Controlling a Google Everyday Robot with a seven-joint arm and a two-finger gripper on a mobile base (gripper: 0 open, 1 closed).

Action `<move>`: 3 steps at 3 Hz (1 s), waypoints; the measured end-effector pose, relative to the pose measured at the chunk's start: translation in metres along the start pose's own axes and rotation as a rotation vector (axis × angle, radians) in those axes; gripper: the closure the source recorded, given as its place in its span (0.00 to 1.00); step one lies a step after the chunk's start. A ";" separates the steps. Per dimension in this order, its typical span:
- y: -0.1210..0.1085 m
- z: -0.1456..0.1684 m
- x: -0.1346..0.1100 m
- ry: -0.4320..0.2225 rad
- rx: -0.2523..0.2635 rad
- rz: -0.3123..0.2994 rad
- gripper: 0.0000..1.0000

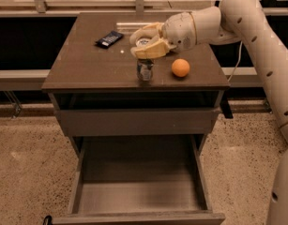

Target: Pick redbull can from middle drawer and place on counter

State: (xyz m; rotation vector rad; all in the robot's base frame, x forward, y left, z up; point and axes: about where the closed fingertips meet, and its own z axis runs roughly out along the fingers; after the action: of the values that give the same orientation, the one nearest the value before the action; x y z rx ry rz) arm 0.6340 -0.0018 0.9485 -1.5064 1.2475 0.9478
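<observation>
gripping redbull can (pixel 145 71) at top, gripper (pixel 138 45) jaws clamped; can upright just above counter (pixel 87 65) near orange ball (pixel 180 68).

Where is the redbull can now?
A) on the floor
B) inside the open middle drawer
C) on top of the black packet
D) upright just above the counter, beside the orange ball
D: the redbull can is held upright just above the counter next to the orange ball, with the gripper at its top.
</observation>
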 end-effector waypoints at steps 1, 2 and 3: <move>-0.014 0.014 0.018 -0.011 0.000 0.060 1.00; -0.023 0.023 0.025 -0.016 0.002 0.105 1.00; -0.023 0.023 0.025 -0.016 0.002 0.105 1.00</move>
State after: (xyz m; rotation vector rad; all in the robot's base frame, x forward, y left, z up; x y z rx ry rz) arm 0.6617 0.0150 0.9227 -1.4401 1.3258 1.0246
